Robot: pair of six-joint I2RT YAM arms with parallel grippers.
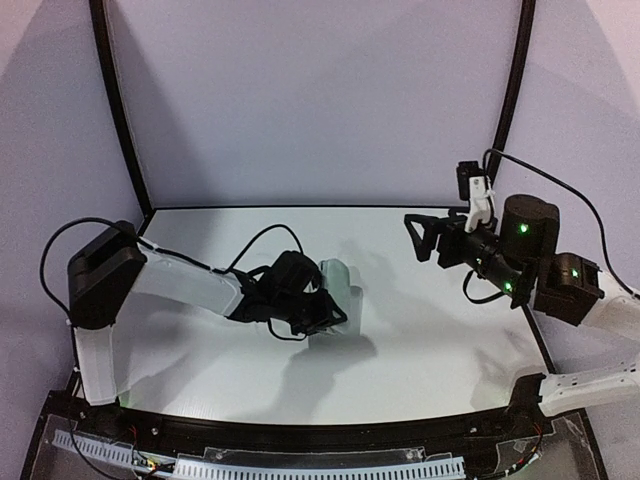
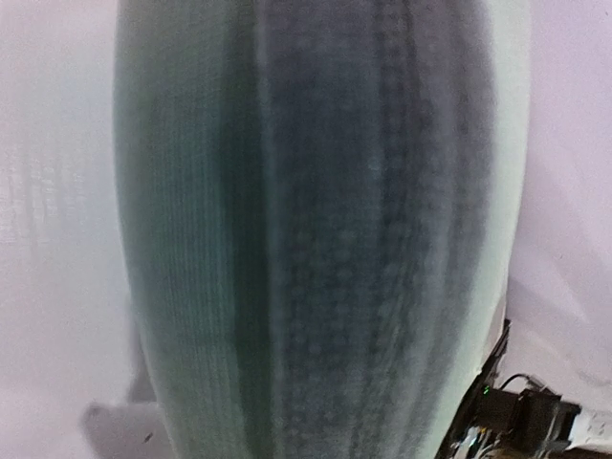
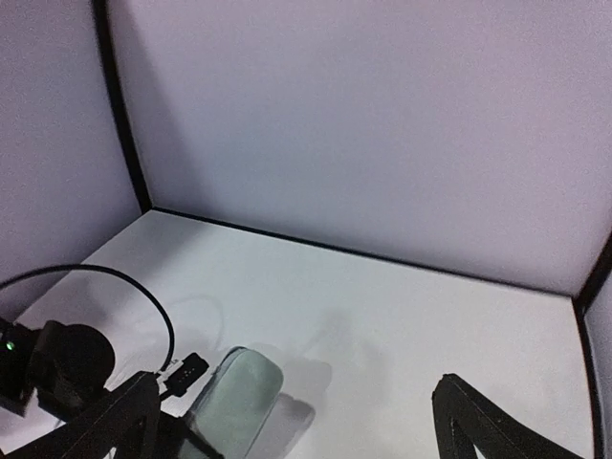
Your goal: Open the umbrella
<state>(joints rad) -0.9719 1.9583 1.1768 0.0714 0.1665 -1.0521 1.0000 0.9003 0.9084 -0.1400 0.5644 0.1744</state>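
A pale mint-green rounded-oblong folded umbrella (image 1: 341, 286) is held a little above the white table, near the centre. My left gripper (image 1: 318, 312) is closed around its near end. In the left wrist view the umbrella (image 2: 316, 239) fills the frame, blurred and very close, and hides my own fingers. It also shows in the right wrist view (image 3: 235, 396), with its shadow on the table. My right gripper (image 1: 419, 238) hovers open and empty at the right, well apart from the umbrella; its jaws stand wide apart in its wrist view (image 3: 295, 387).
White backdrop walls with black corner posts (image 1: 120, 110) enclose the table (image 1: 420, 340). The left arm's black cable (image 1: 262, 238) loops above the table behind the umbrella. The right arm's body (image 1: 525, 250) stands at the right edge.
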